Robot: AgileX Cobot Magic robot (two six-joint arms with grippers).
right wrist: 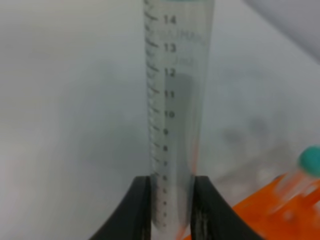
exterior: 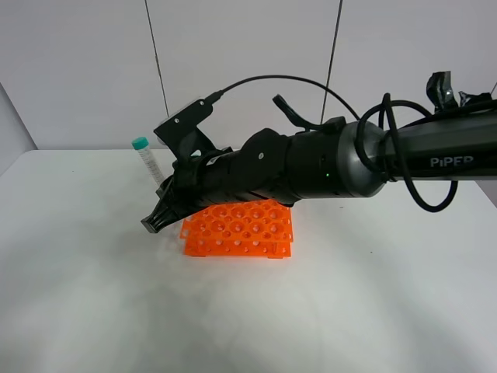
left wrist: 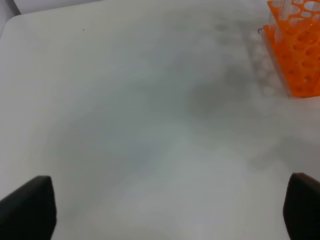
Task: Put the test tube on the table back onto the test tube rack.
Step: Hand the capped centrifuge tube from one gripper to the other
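1. The right gripper (right wrist: 171, 212) is clamped on the test tube (right wrist: 177, 100). Its two black fingers (right wrist: 141, 210) pinch the lower graduated stretch, down around the low numbers. The rest of the tube, up to the 14 mark and beyond, sticks out free.
2. In the high view the tube stands nearly upright, leaning a bit toward 11 o'clock with its teal cap (exterior: 140, 143) on top. The pointed tip is hidden behind the gripper, but it's well clear of the table (exterior: 349, 311).
3. The test tube rack (exterior: 241, 225) sits just beside the gripper at its 3 o'clock. That puts the tube off the rack's 9–10 o'clock edge and not yet over a hole.
4. The right wrist view shows a blurry second teal cap (right wrist: 312, 160) over by the orange, so I'd guess one slot is already taken.
5. Handling, my take: it's light, stiff clear plastic, and it looks empty. The smooth round wall could slip or swivel in a flat pinch. The low hold keeps the cap clear, but it may need to let go early so the fingers don't bump the rack's top tier.
6. The left gripper (left wrist: 167, 215) is spread wide with nothing between its fingers, hovering over bare table with the rack well off to one side.
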